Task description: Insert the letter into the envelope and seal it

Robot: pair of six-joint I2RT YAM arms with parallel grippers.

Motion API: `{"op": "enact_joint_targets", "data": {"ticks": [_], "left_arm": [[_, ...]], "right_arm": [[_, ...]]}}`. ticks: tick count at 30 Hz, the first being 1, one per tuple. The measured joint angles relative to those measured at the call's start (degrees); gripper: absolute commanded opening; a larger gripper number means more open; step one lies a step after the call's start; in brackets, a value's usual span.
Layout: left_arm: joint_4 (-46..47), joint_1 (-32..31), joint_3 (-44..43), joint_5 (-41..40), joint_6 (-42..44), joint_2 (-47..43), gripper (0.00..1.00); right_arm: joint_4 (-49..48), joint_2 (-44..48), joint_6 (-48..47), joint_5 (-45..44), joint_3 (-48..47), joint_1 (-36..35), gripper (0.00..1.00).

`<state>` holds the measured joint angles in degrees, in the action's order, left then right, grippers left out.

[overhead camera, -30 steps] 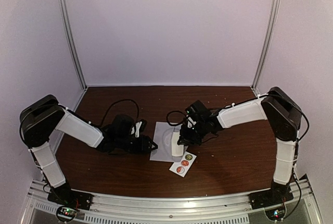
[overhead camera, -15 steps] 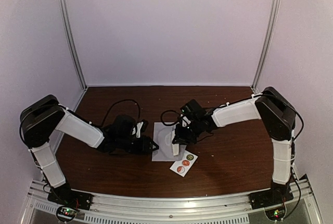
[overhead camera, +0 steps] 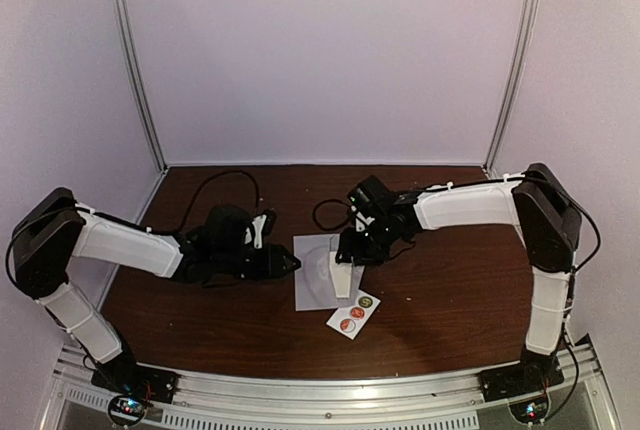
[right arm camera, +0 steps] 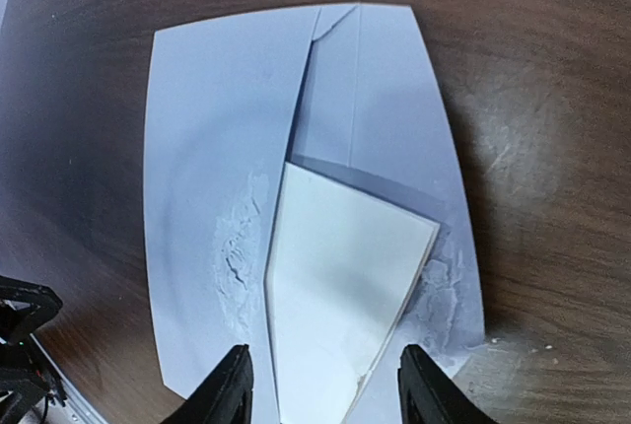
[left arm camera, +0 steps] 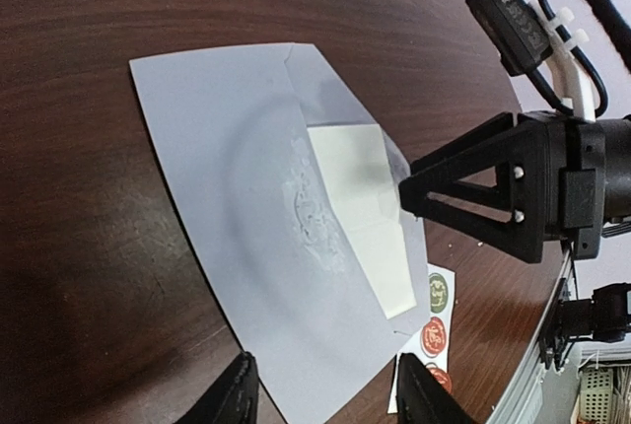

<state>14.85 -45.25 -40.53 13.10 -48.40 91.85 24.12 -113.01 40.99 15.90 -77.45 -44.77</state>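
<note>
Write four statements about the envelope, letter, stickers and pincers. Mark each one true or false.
1. The envelope lies flat on the table. True.
2. The letter is hidden fully inside the envelope. False: much of it shows in plain view.
3. The sticker strip lies in the middle of the envelope. False: it lies on the table by the envelope's corner.
4. The left pincer and right pincer are open. True.

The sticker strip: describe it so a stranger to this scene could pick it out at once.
On the dark wooden table, find the pale grey envelope at its middle. By the envelope's near right corner lies the sticker strip, the only small white piece bearing round coloured seals.
</note>
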Motion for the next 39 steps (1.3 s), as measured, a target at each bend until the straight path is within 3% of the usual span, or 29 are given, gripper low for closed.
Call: {"op": "enact_joint_targets", "data": {"ticks": [3, 9, 21, 39], "left_arm": [[-0.4, 0.3, -0.5, -0.3, 0.3, -0.6, 0.48], [-0.7, 1.4, -1.5, 0.1, 0.4, 0.9, 0.45], [-0.8, 3.4, -5.2, 1.5, 1.2, 7.5, 0.38], [-2.9, 3.4, -8.9, 0.9, 4.3, 12.9, 0.37]], "right_arm": [[2.3, 2.3, -0.8, -3.1, 0.0, 0.0, 0.52], [2.8, 3.2, -1.7, -5.3, 0.0, 0.0, 0.40], [2.1, -0.4, -2.3, -5.9, -0.7, 0.0, 0.35], [1.4, -4.1, -3.1, -5.8, -2.1, 0.0, 0.25]]}}
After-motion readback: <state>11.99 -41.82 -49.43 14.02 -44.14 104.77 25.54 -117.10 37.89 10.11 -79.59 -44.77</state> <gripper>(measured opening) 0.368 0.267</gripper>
